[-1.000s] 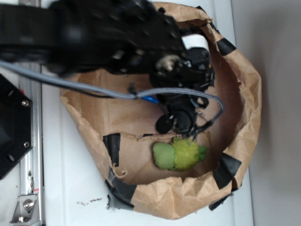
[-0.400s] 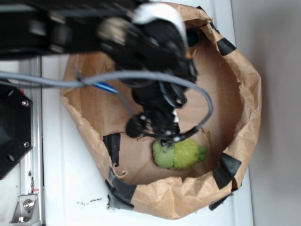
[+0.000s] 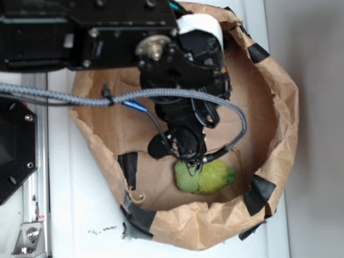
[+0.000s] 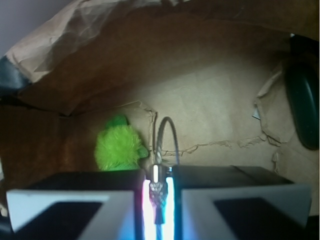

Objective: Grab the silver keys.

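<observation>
- White table [image 3: 80, 215] lies under everything in the exterior view, with a black mount [image 3: 11, 145] at its far left edge.
- On the table sits a crumpled brown paper bin [image 3: 279, 107], its rim patched with black tape [image 3: 128, 166].
- From the upper left the black arm [image 3: 80, 32] reaches over the bin, and a grey cable [image 3: 54, 95] loops beside it.
- Seen from outside, the claw [image 3: 189, 156] points down at the bin floor, its tip just beside the upper left of the green plush [image 3: 207, 177]. Its jaws and the keys are hidden by the arm's own bulk here.
- At the wrist, the plush [image 4: 119, 147] lies left of centre on the paper floor, apart from the claw [image 4: 157, 200].
- Only the wrist view shows the grip: the two fingers [image 4: 75, 187] stand almost closed, with a narrow bright slit between them.
- In that slit sits shiny metal, the keys [image 4: 158, 192], apparently pinched between the fingers. A thin wire ring [image 4: 167, 120] arches up from them.
- At the far right of the wrist view a dark green case [image 4: 301, 100] lies against the bin wall. The exterior view shows only a bit of it.
</observation>
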